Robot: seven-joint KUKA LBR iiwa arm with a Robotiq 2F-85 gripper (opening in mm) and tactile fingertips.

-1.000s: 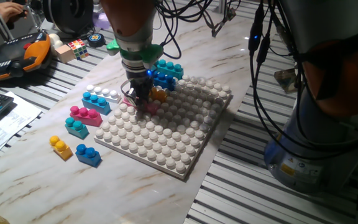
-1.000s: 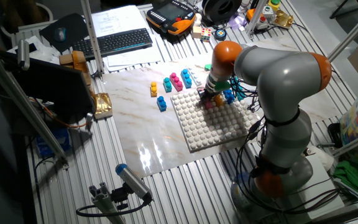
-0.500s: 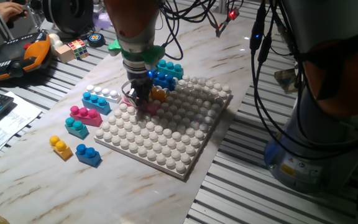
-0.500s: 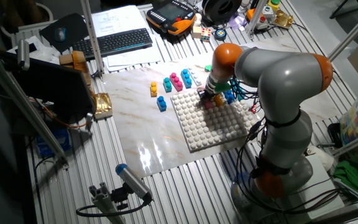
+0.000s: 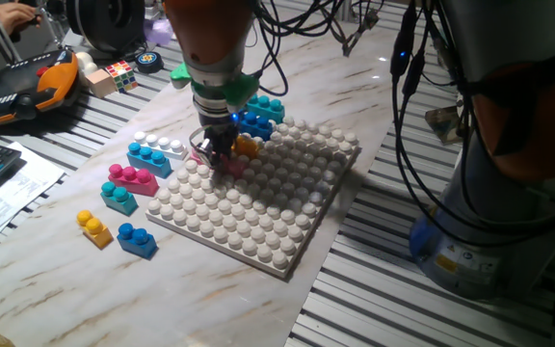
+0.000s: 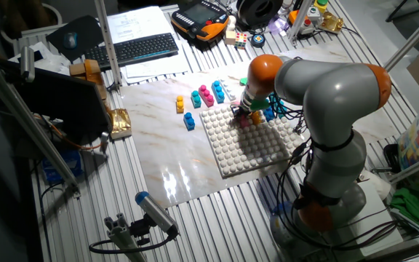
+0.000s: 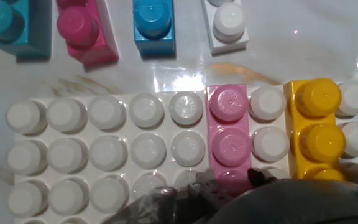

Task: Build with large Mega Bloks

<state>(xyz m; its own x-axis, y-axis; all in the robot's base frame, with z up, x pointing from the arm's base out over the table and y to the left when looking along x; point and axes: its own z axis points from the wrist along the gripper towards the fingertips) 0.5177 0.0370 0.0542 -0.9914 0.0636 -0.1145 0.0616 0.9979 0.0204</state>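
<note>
The arm (image 6: 326, 87) bends down over the white baseplate (image 5: 258, 207), where the gripper (image 5: 218, 154) stands low at the plate's far-left edge, right above a pink brick (image 7: 229, 134) seated on the studs. In the hand view that pink brick runs straight out ahead of the fingers, its near end hidden under the dark blur of the gripper body; whether the fingers are open, closed or touching the brick cannot be told from any view. Just to the right of the pink brick, one stud column away, an orange-yellow brick (image 7: 316, 127) sits on the plate parallel to it. Beyond the gripper in the first fixed view, a side-by-side pair of blue and teal bricks (image 5: 258, 114) stands at the plate's far corner, close behind the wrist. Off the plate, on the marble tabletop (image 5: 56, 280) ahead of the fingers, a row of loose bricks lies side by side: a white brick (image 7: 227, 25) nearest the pink brick's line, then a blue brick (image 7: 154, 25), a magenta brick (image 7: 84, 31) and a teal brick (image 7: 8, 25) farther to the left. Well apart from the gripper, toward the table's near-left, lie a small yellow brick (image 5: 93, 228) and a small blue brick (image 5: 137, 238), just beside each other.
</note>
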